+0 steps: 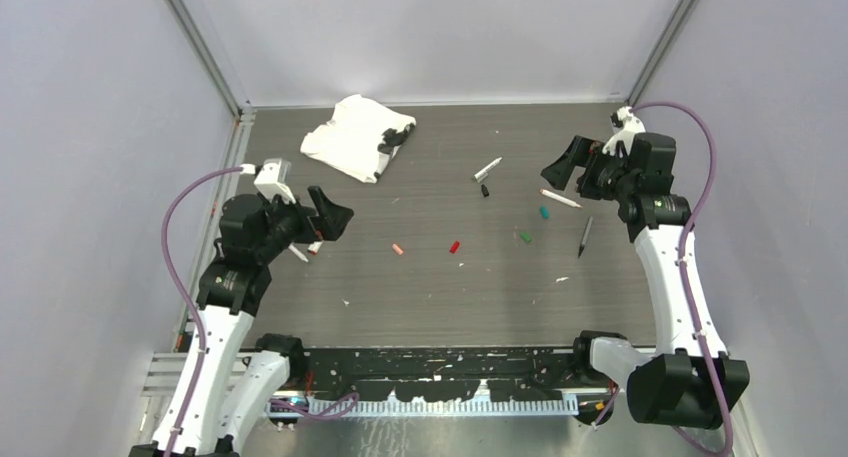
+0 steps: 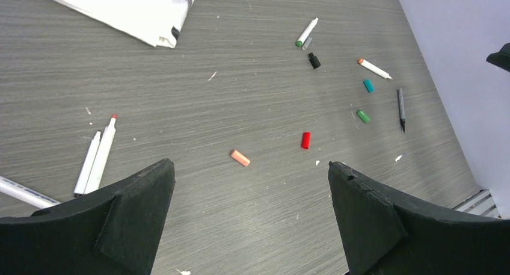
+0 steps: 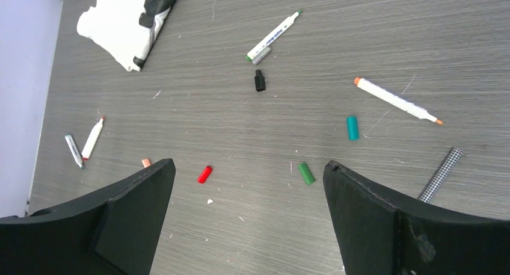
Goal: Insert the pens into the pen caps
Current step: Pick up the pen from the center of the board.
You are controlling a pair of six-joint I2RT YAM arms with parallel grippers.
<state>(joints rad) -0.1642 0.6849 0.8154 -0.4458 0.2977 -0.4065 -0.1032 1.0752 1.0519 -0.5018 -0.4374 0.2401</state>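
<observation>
Five pen caps lie mid-table: salmon pink (image 1: pixel 398 248), red (image 1: pixel 454 246), green (image 1: pixel 525 237), teal (image 1: pixel 544 213) and black (image 1: pixel 485 190). A green-tipped white pen (image 1: pixel 487 168), an orange-ended white pen (image 1: pixel 560 198) and a dark grey pen (image 1: pixel 584 237) lie at the right. More white pens (image 2: pixel 102 154) lie by the left arm. My left gripper (image 1: pixel 330 217) is open and empty, above the table left of the salmon cap (image 2: pixel 240 157). My right gripper (image 1: pixel 565 167) is open and empty, raised above the orange-ended pen (image 3: pixel 397 100).
A crumpled white cloth (image 1: pixel 357 137) with a black patch lies at the back left. Small white flecks (image 1: pixel 562 279) dot the grey table. Grey walls stand close on both sides, and a metal rail (image 1: pixel 400 362) runs along the near edge.
</observation>
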